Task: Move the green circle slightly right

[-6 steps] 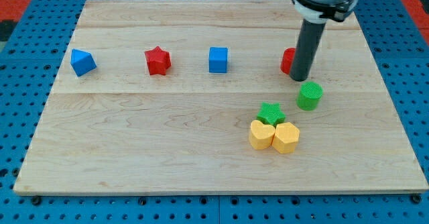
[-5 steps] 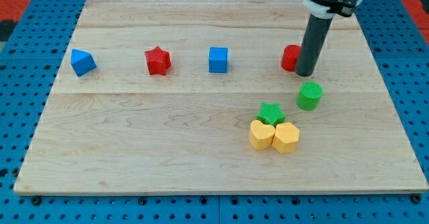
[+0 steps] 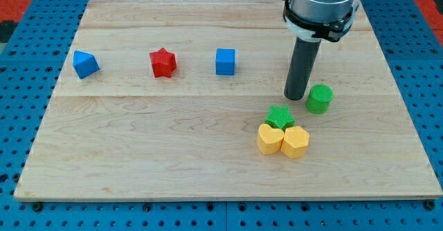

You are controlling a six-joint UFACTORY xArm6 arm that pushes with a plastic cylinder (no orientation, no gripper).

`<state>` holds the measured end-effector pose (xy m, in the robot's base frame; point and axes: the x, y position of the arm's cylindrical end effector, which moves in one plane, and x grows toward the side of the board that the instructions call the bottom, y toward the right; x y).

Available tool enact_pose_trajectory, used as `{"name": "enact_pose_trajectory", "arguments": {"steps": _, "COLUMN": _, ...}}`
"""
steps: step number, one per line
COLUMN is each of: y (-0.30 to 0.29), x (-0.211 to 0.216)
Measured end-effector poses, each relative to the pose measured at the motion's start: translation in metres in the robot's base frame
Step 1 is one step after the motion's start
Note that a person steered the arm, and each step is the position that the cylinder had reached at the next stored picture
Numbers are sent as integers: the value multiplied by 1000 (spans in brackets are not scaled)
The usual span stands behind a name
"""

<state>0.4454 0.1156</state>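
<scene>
Just left of the green circle stands my tip; green star below; no hand shows.

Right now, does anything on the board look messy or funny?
Nothing looks broken or spilled. The only bunched-up spot is near the view's bottom right: the green star sits tight against two yellow blocks. The green circle stands upright, and my tip is just to its left, close beside it.
</scene>
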Motion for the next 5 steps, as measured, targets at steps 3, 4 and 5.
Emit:
{"name": "enact_pose_trajectory", "arguments": {"steps": 3, "y": 47, "x": 21}}
{"name": "enact_pose_trajectory", "arguments": {"steps": 4, "y": 58, "x": 26}}
{"name": "enact_pose_trajectory", "arguments": {"steps": 5, "y": 84, "x": 54}}
